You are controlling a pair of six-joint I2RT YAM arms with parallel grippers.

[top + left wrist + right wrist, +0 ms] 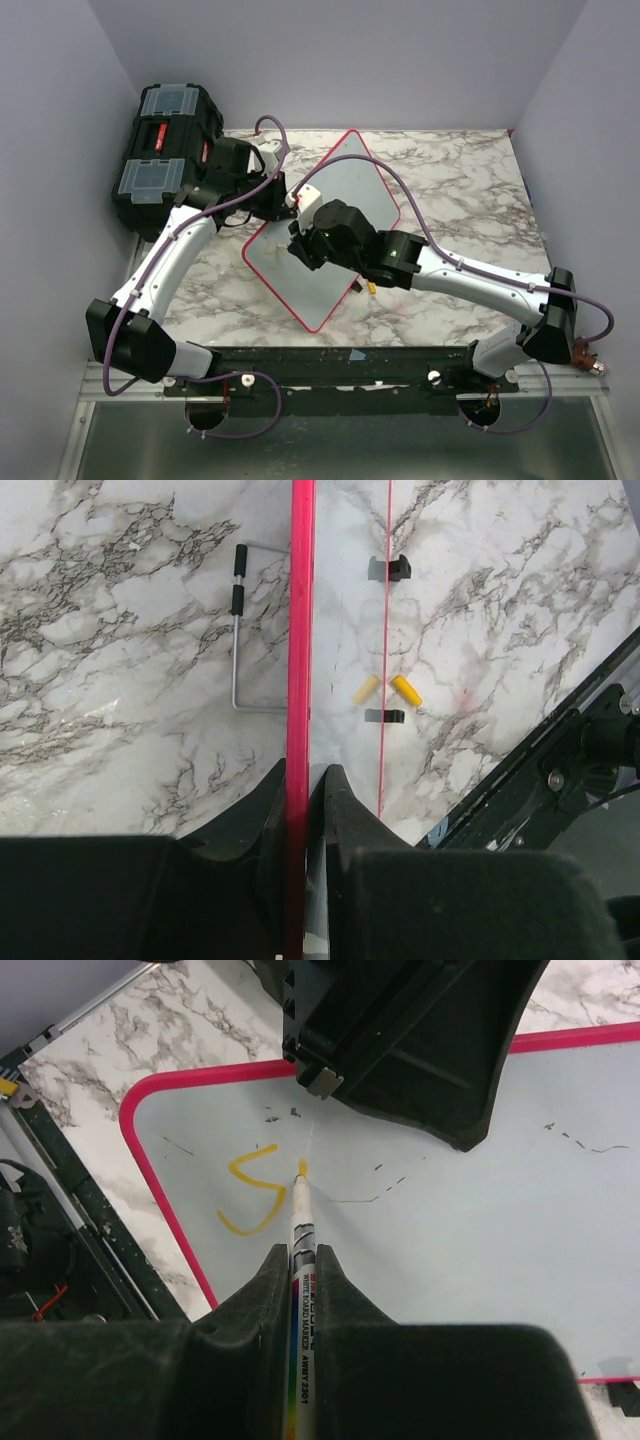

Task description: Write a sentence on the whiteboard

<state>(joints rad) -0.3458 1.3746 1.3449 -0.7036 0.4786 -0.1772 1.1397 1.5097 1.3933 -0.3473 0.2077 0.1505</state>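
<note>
The whiteboard (355,190), white with a pink-red frame, is held up at a slant over the table, turned like a diamond. My left gripper (288,200) is shut on its left edge; in the left wrist view (305,775) the pink frame (300,630) runs between the jaws. My right gripper (305,245) is shut on a white whiteboard marker (300,1210), whose yellow tip touches the board (480,1220). Of the sentence, only a yellow-orange "S" (255,1195) and a short stroke at the tip show. Faint old dark marks dot the surface.
A black toolbox (165,150) stands at the back left, close behind the left arm. A small yellow piece (372,287) lies by the board's near right edge. The left wrist view shows a wire stand (237,630), black clips (398,568) and the yellow piece (367,689).
</note>
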